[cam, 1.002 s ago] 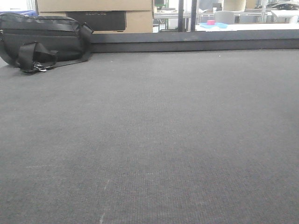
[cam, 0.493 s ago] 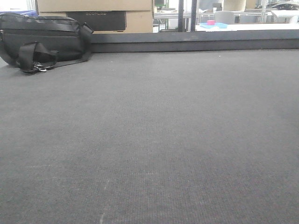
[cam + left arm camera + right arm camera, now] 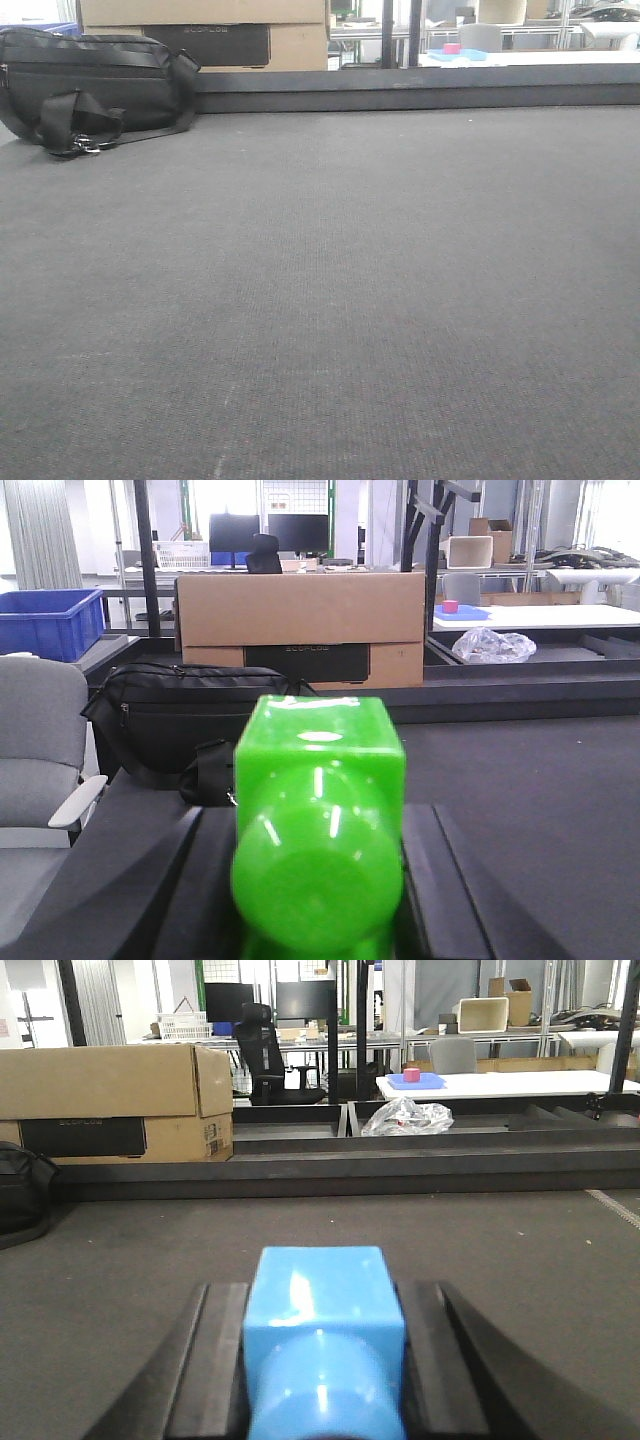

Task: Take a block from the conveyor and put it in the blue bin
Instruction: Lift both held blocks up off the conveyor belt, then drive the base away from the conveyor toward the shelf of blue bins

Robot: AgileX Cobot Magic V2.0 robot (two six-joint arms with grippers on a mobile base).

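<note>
**Both blocks in hand, bin drop comes next**

Left jaws are clamped on a green block (image 3: 320, 780) and right jaws on a blue block (image 3: 322, 1305), with the grey conveyor (image 3: 320, 300) stretching ahead. Grabbing looks done to me. Next up is swinging over to the blue bin (image 3: 50, 620), at 10 o'clock in the left wrist view. Can't see what's inside it.

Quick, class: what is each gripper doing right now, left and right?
Left gripper: closed on the green block.
Right gripper: closed on the blue block.
</note>
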